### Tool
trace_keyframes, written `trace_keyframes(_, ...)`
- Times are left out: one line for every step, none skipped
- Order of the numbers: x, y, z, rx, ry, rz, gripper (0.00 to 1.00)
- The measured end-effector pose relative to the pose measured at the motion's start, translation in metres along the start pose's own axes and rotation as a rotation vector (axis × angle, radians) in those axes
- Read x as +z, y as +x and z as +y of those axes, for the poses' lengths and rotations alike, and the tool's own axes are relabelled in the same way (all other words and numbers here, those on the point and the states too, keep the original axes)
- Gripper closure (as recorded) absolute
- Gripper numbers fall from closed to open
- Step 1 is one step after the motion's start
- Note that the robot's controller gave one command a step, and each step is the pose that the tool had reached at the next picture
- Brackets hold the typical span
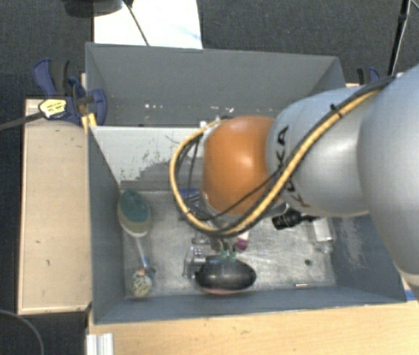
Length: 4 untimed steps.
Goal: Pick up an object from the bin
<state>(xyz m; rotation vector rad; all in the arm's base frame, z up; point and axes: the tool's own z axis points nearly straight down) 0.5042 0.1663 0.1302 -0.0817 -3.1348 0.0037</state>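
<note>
My gripper (200, 259) shows as a small metal part under the orange wrist cover, low in the middle of the bin near the front wall. Right beside it, to its lower right, lies a dark oval thing (226, 276) with a pinkish lower edge; whether the two touch I cannot tell. A small magenta piece (241, 239) peeks out just above that oval thing, under the cover. At the left of the bin lies a long-handled brush or spoon with a grey-green oval head (134, 212), its thin handle running toward the front left corner.
The big arm and its cover hide the middle and right of the bin floor. A small white thing (320, 232) lies at the right beside the arm. A speckled knob (142, 282) ends the brush handle by the front left corner.
</note>
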Motion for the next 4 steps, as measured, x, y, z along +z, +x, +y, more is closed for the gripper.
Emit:
trace_keyframes(0.053, -0.005, -0.067, 0.142, -0.008, -0.015, 0.0)
trace_keyframes(0.058, -0.047, -0.136, 0.1, -0.003, -0.014, 0.0)
trace_keyframes(0.058, -0.044, -0.132, 0.101, -0.005, -0.005, 1.0)
trace_keyframes(-0.083, -0.072, -0.138, 0.085, -0.004, -0.016, 1.0)
